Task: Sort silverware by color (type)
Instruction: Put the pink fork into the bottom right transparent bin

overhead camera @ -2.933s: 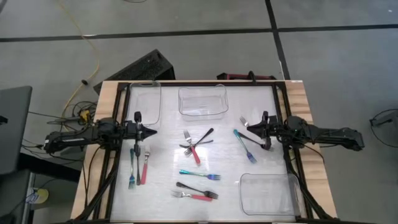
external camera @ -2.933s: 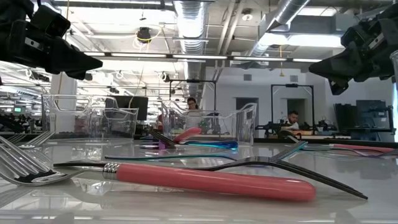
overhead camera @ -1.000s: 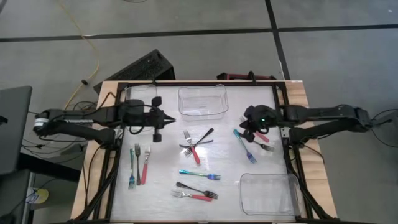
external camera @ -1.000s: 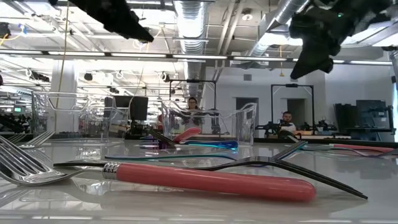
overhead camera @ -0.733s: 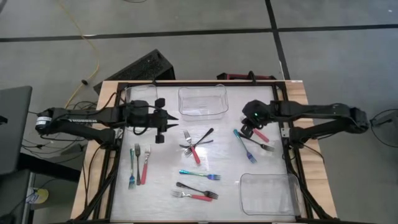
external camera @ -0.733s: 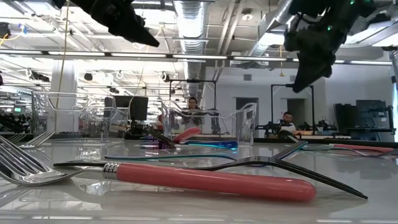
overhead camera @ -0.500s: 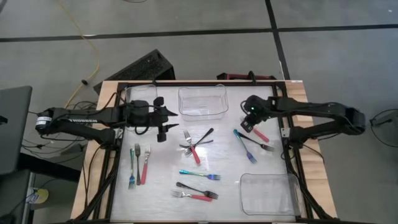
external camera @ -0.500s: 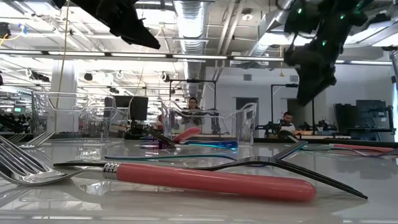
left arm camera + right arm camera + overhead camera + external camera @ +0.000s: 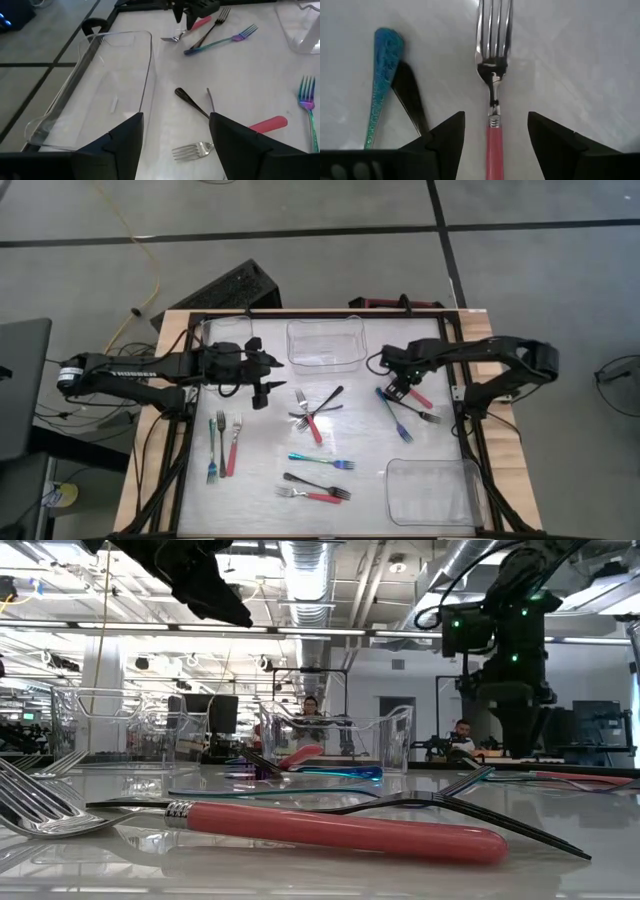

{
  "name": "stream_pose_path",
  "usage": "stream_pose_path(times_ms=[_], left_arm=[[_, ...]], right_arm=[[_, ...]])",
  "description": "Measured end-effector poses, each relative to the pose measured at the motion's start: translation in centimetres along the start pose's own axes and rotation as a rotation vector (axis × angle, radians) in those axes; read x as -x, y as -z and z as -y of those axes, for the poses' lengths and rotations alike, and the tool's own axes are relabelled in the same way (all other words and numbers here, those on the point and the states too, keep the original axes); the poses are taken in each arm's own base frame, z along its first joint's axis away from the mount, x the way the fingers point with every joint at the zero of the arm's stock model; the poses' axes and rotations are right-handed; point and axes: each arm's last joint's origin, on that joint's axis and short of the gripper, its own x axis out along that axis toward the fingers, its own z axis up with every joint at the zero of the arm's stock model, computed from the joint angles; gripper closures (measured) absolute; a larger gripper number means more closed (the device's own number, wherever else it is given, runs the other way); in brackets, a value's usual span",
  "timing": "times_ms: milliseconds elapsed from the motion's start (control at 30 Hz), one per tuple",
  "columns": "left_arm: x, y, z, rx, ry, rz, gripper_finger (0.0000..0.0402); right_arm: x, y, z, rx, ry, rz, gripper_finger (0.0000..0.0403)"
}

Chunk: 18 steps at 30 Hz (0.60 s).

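Note:
The silverware lies scattered on the white table. A red-handled fork [image 9: 493,150], a blue one [image 9: 381,85] and a black one [image 9: 412,102] lie at the right. My right gripper [image 9: 401,387] points down just above the red fork. It is part open, with one finger on either side of the handle [image 9: 493,142], and touches nothing. My left gripper [image 9: 272,368] hovers part open and slanting down at the far left, near a clear tub [image 9: 112,92]. Crossed forks [image 9: 315,412] lie mid-table, with more forks [image 9: 224,446] at the left and others [image 9: 318,480] near the front.
Three clear tubs stand on the table: far left [image 9: 232,340], far middle [image 9: 325,343] and near right [image 9: 432,490]. A black frame [image 9: 455,380] runs along the table's sides. People sit in the room beyond the table [image 9: 310,708].
My right gripper has tipped over to point straight down and has sunk toward the red-handled fork at the right, and its fingers have opened. My left gripper has moved sideways and up, rolled a little and opened. No fork has moved.

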Motion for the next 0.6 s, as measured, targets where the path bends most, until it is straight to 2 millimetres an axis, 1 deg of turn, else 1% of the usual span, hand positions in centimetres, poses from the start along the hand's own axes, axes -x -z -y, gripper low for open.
stream_pose_path(times_ms=[200,367,467,533,600], left_arm=[[0.0,0.0,0.0,0.0,0.0,-0.002,0.0188],[0.0,0.0,0.0,0.002,0.0,-0.002,0.0189],[0.0,0.0,0.0,0.003,0.002,-0.002,0.0189],[0.0,0.0,0.0,0.003,0.006,-0.003,0.0189],[0.0,0.0,0.0,0.003,0.007,-0.001,0.0189]], right_arm=[[-1.5,0.0,-1.2,0.042,0.061,-0.034,0.0176],[-3.1,0.6,-1.3,0.049,0.101,-0.068,0.018],[-3.5,1.0,-1.1,0.032,0.106,-0.072,0.0183],[-3.5,1.4,-0.9,0.009,0.099,-0.064,0.0196],[-3.3,1.6,-0.8,-0.008,0.082,-0.058,0.0222]])
